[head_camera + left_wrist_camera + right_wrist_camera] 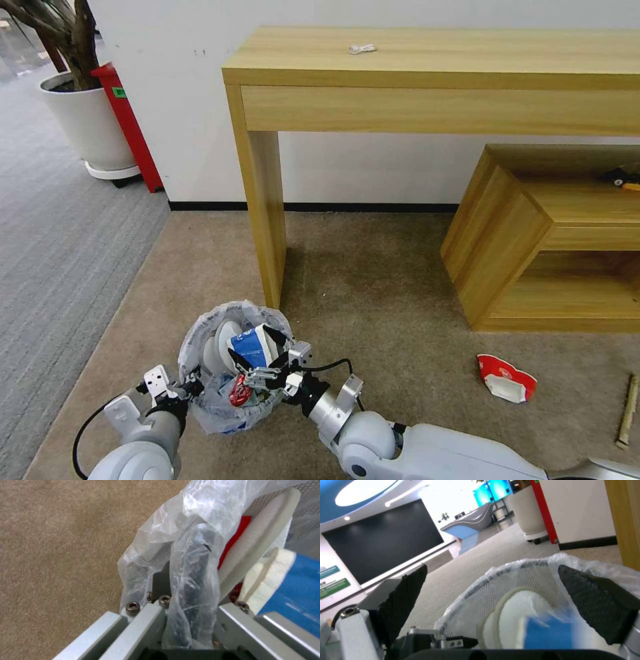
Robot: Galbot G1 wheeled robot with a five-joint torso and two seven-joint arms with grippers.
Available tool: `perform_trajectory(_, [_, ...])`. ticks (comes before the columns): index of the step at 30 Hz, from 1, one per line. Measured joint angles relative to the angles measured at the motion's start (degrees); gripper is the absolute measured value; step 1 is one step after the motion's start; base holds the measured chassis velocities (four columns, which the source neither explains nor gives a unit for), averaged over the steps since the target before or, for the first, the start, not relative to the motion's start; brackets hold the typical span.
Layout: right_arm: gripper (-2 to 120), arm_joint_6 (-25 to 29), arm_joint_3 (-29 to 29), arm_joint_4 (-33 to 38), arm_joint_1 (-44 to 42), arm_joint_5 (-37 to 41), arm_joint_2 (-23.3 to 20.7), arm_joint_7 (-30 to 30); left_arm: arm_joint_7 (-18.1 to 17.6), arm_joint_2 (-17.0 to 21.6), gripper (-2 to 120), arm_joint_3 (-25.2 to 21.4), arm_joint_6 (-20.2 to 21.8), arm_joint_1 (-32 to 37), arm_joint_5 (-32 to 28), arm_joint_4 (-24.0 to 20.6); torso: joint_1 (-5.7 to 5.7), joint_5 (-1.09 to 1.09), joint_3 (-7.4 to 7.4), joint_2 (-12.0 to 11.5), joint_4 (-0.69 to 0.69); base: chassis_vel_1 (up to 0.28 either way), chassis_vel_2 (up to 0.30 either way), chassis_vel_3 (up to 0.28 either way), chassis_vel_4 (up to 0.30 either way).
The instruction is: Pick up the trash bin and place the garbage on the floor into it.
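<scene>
Head view: high, looking forward and down over carpet (373, 293) and bin (230, 353). Left wrist: pressed close against bin rim (190, 580). Right wrist: low, near bin mouth (520, 590), facing outward.

Office lobby: reception desk (471, 525), wall screens (491, 491)

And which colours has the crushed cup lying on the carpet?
Red and white; the cup shows best in the head view.

White wall (167, 100) w/ black baseboard (360, 207), light-wood console table (433, 73), low wood shelf unit (533, 233) at right, grey ribbed carpet (60, 253) left, white plant pot (90, 123), red post (130, 127).
</scene>
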Motion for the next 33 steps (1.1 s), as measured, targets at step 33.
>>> perform_trajectory(33, [100, 4.8, 30.5, -4.8, -12.0, -3.4, -8.7, 3.4, 0.1, 0.3, 0, -1.0, -0.4, -1.0, -0.2, 1.1, 0.00, 0.01, 0.00, 0.0, 0.00, 0.000, 0.000, 0.000, 0.000])
